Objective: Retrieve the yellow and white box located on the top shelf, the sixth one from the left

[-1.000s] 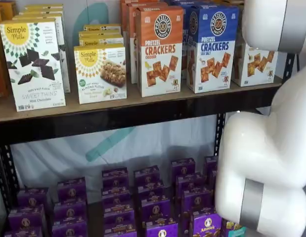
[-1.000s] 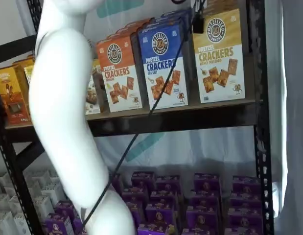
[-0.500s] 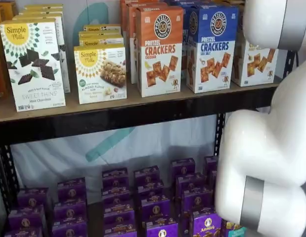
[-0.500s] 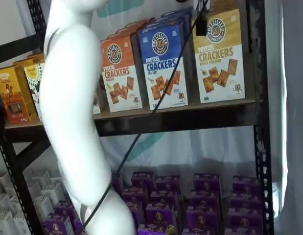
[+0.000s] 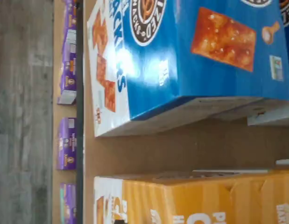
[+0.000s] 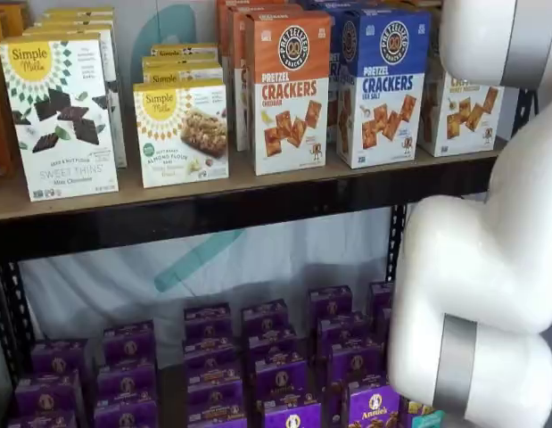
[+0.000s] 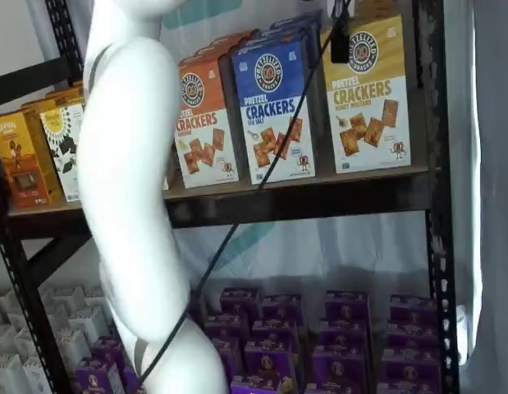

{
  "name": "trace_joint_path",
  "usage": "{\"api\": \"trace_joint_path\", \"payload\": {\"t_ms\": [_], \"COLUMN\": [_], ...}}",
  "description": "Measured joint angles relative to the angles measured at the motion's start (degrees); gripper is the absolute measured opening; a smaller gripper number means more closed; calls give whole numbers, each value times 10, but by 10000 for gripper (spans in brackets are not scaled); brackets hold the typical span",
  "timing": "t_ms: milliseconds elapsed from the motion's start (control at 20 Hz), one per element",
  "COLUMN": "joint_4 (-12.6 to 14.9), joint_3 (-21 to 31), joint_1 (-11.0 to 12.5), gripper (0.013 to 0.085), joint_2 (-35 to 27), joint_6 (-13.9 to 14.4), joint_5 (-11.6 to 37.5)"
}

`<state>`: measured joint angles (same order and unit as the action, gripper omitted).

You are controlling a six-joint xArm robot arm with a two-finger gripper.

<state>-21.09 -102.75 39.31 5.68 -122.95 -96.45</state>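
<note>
The yellow and white box stands upright at the right end of the top shelf, next to the blue-topped crackers carton. In a shelf view my white arm hides the box's top. My gripper shows only as black fingers hanging from the view's top edge with a cable, in front of the box's upper left corner; no gap can be made out. In the wrist view the box's yellow top lies beside the blue carton, with bare shelf board between them.
An orange-topped crackers carton and Simple Mills boxes stand further left on the shelf. Purple boxes fill the lower level. My white arm crosses the left of a shelf view. A black upright stands right of the yellow box.
My arm has shifted rightward in a shelf view, and the black fingers moved slightly right toward the yellow box. The boxes have not moved.
</note>
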Motion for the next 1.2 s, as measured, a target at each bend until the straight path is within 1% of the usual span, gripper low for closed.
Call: {"api": "trace_joint_path", "payload": {"t_ms": [100, 250, 550, 800, 950, 1150, 1200], "joint_4": [20, 47, 92, 118, 124, 121, 119], "joint_3": [-20, -31, -23, -25, -24, -27, -28], "joint_1": [-6, -14, -34, -48, -52, -50, -49], "gripper": [850, 850, 850, 850, 850, 850, 810], "joint_2": [-10, -13, -6, -8, -7, -10, -10], "joint_6": [2, 2, 4, 10, 12, 13, 13], "joint_5": [-20, -28, -24, -32, -34, -39, -40]}}
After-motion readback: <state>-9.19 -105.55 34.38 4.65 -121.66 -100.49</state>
